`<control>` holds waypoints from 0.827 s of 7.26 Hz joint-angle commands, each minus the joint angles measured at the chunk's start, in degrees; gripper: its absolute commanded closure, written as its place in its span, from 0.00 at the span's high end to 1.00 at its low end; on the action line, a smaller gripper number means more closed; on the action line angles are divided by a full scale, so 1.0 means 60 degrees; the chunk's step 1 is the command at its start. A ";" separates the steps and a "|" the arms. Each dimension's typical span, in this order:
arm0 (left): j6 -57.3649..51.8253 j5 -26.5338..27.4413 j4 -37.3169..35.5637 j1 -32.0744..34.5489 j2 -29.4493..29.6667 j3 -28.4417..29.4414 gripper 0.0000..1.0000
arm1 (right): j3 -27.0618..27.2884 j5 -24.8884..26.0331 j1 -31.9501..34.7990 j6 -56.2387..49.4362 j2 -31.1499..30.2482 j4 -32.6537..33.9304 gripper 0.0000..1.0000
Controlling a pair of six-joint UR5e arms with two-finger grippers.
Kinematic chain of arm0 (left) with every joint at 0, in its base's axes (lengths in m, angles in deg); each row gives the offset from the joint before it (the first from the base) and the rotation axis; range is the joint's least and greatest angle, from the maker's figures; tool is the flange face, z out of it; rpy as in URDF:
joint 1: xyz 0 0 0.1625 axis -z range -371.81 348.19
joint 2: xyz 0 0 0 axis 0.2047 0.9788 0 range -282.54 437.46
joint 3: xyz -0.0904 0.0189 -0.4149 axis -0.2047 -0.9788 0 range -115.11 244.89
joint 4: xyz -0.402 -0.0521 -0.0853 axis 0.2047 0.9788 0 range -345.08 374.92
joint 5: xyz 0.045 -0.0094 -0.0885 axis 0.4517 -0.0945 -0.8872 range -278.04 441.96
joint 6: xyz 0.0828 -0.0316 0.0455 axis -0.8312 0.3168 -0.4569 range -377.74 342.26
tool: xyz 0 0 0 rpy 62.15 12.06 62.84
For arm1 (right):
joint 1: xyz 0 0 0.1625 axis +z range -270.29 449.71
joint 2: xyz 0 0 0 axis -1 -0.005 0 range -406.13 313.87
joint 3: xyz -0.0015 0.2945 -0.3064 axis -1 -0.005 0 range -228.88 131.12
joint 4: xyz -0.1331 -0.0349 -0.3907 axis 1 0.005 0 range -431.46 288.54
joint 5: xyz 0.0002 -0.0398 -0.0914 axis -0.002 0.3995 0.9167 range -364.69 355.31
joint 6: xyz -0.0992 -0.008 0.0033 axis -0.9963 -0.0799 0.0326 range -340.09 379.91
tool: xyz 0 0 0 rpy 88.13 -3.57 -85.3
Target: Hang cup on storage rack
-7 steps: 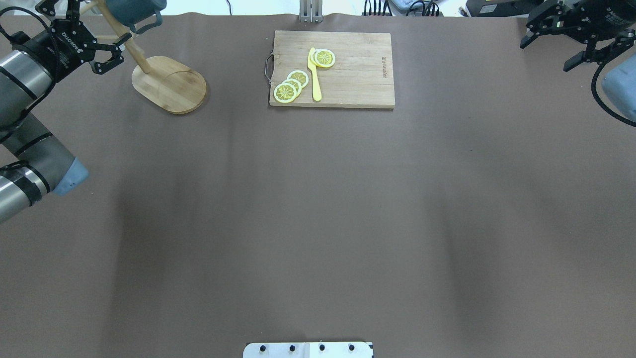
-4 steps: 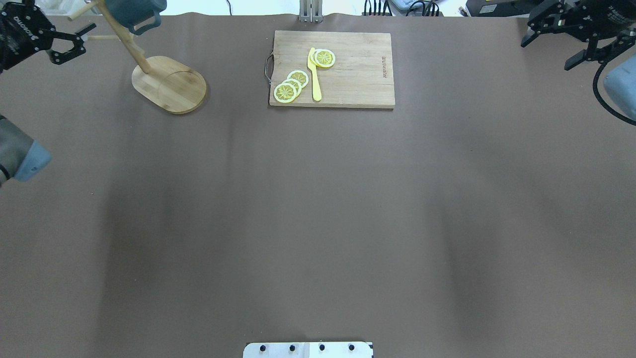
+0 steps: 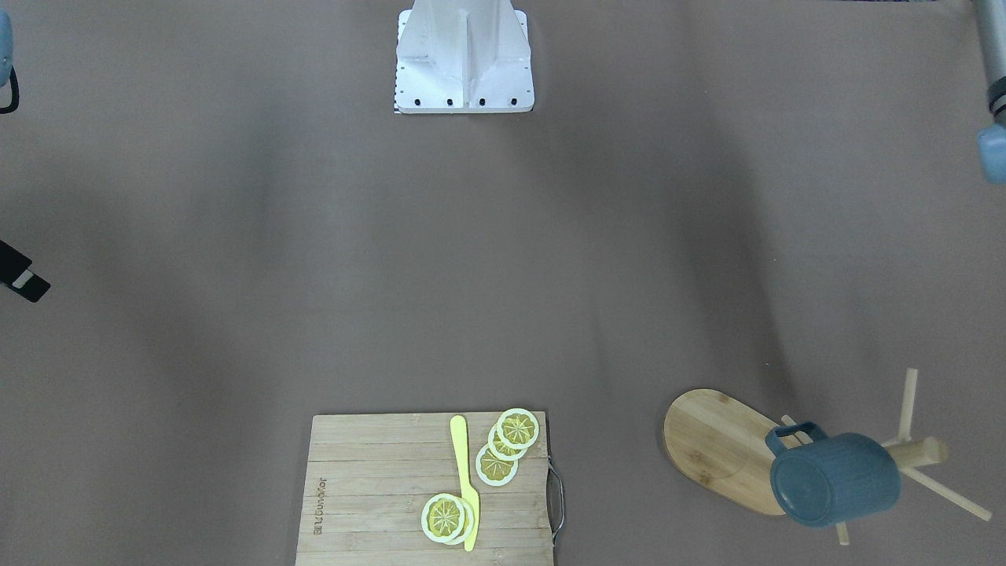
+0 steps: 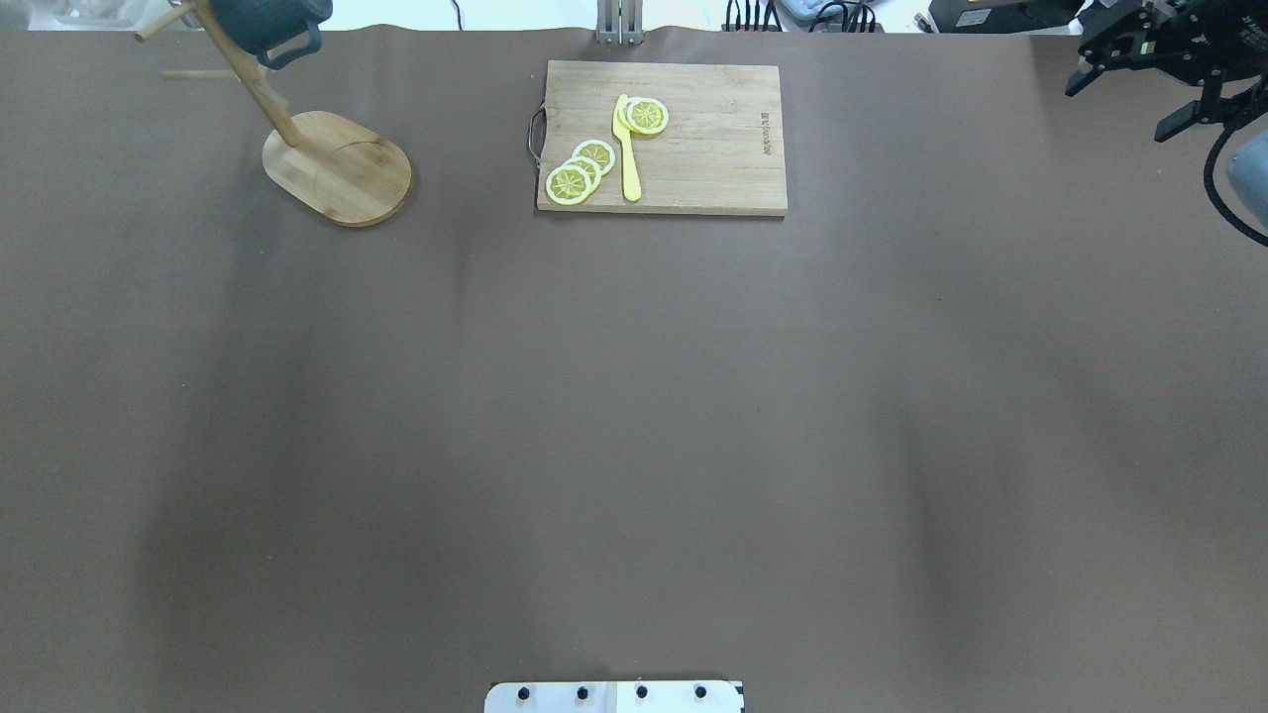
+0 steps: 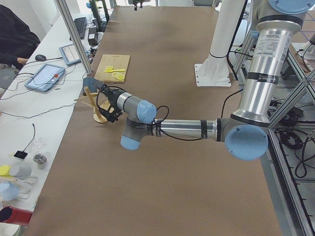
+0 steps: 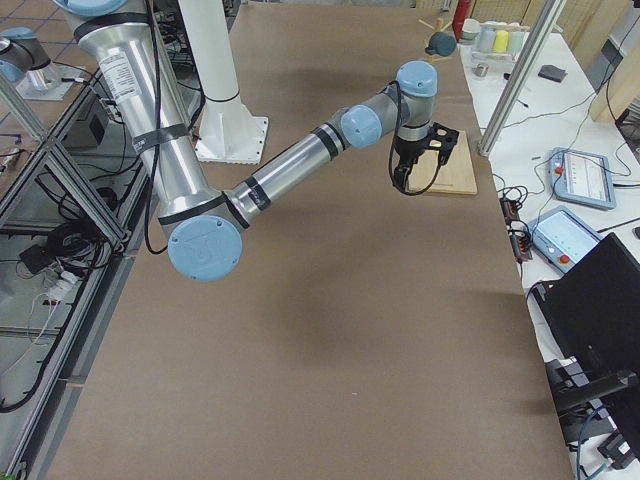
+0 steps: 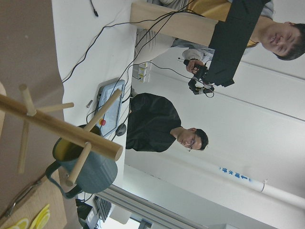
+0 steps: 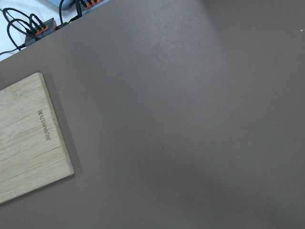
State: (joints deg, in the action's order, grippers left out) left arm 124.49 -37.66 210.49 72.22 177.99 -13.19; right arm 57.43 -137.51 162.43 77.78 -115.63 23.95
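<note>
The slate-blue cup (image 4: 265, 20) sits mouth-first over a peg of the bamboo storage rack (image 4: 337, 168) at the table's far left; no gripper touches it. It also shows in the front view (image 3: 835, 479) and the left wrist view (image 7: 88, 166), under the rack's post (image 7: 57, 126). My left gripper (image 5: 105, 102) shows only in the exterior left view, close beside the rack; it is open. My right gripper (image 4: 1124, 107) is open and empty at the far right edge.
A rectangular cutting board (image 4: 693, 158) with lemon slices (image 4: 580, 170) and a yellow knife (image 4: 626, 149) lies at the far middle. The robot's base plate (image 4: 614, 697) is at the near edge. Operators sit beyond the far side of the table.
My left arm has drawn back to the left and left the overhead view. The right gripper has shifted slightly to the right. The cup stays on the rack.
</note>
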 commanded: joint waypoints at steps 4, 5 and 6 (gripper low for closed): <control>-1.0270 0.0345 -0.4302 0.1566 0.0074 -0.0522 0.98 | -0.0575 0.1247 0.1147 -0.3966 -0.1219 -0.0081 1.00; -1.2797 0.1046 -0.5630 0.1552 0.0075 -0.0682 0.98 | -0.0957 0.1233 0.1557 -0.4803 -0.1321 -0.0081 1.00; -1.5809 0.1779 -0.6832 0.1552 -0.0041 -0.0799 0.98 | -0.1004 0.1248 0.1837 -0.5551 -0.1627 -0.0081 1.00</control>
State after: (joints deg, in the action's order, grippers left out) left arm 50.81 -32.43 178.69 81.50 178.16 -17.08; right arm 52.72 -130.21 170.93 50.69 -123.60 23.47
